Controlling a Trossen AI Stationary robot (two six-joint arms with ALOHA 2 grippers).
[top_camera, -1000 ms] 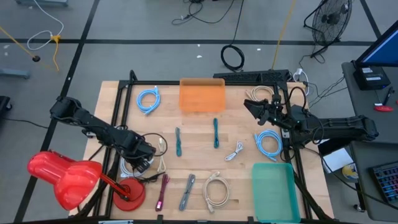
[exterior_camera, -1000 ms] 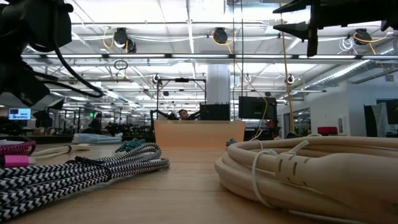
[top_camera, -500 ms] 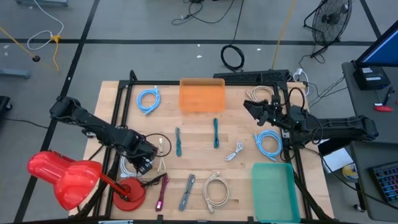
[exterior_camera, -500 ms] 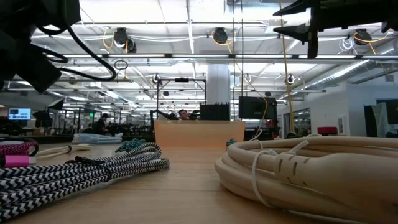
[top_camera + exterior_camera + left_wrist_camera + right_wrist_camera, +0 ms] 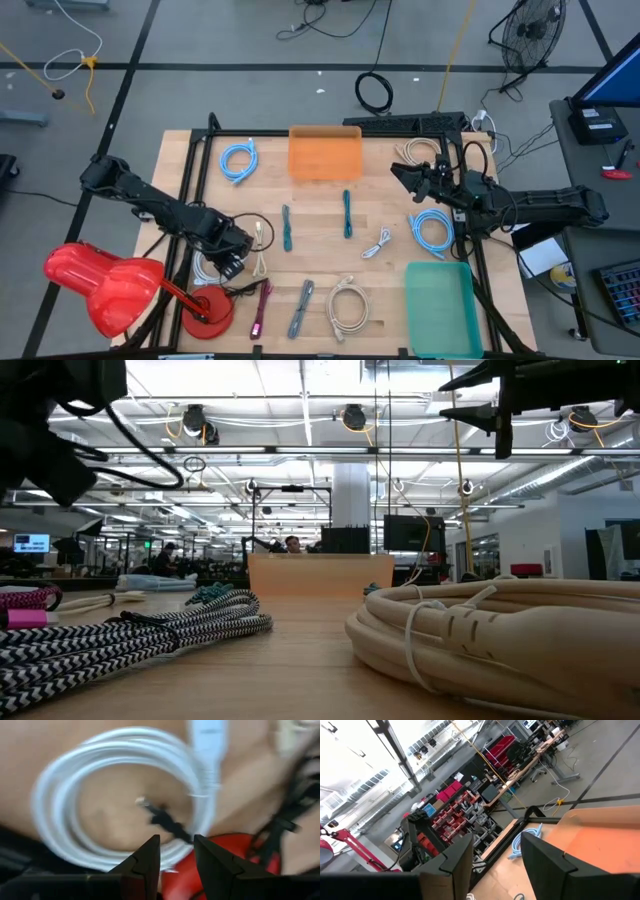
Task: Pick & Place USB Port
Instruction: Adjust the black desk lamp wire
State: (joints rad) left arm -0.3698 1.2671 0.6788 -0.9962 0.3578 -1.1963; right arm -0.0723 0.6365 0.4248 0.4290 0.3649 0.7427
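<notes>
My left gripper (image 5: 235, 262) hangs near the table's front left, pointing steeply down over a white coiled USB cable (image 5: 205, 270) that lies flat on the wood beside the red lamp's base. In the left wrist view the gripper (image 5: 176, 837) has its fingers a little apart. Below the gap, a thin black cord with a silvery tip (image 5: 165, 817) lies inside the white coil (image 5: 45, 815). My right gripper (image 5: 398, 170) is raised at the far right, pointing about level toward the table's left, open with nothing in it (image 5: 497, 840). My left gripper's fingers stand on either side of the black cord's near end (image 5: 186, 836). The cord is thinner than the gap there. Whether either finger touches it, I cannot tell.
An orange bin (image 5: 325, 152) stands at the far middle and a green bin (image 5: 437, 305) at the near right. A red lamp (image 5: 100, 285) crowds the near left corner. Blue coils (image 5: 238, 160) (image 5: 432, 228), teal cables (image 5: 287, 228) and a beige coil (image 5: 347, 305) lie spread about.
My left gripper has risen a little above the white coil and is still moving. Its finger gap looks the same. The cables on the table lie as before.
</notes>
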